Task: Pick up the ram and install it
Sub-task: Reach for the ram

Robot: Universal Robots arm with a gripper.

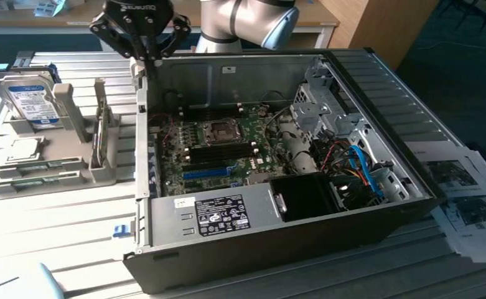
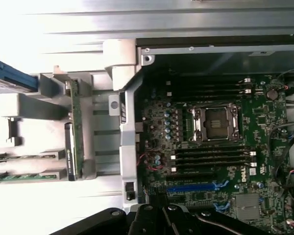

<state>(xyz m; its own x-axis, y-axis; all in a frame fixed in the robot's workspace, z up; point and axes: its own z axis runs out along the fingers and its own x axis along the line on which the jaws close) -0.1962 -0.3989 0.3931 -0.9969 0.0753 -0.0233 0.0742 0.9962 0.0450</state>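
The ram (image 1: 100,138) (image 2: 76,128), a thin green stick, stands on edge in a slot of the grey holder (image 1: 68,159) at the exterior view's left, beside the open computer case (image 1: 309,230). My gripper (image 1: 149,58) (image 2: 161,215) hangs shut and empty above the case's far corner, up and to the exterior view's right of the ram, touching nothing. Inside the case lies the green motherboard (image 1: 251,159) with its black memory slots (image 2: 210,157) around the processor socket (image 2: 213,122).
A hard drive with a blue label (image 1: 29,99) stands in the holder's far end. A processor chip (image 1: 23,148) and two flat green sticks (image 1: 35,167) lie in the holder's low slots. Printed sheets (image 1: 467,193) lie at the exterior view's right of the case.
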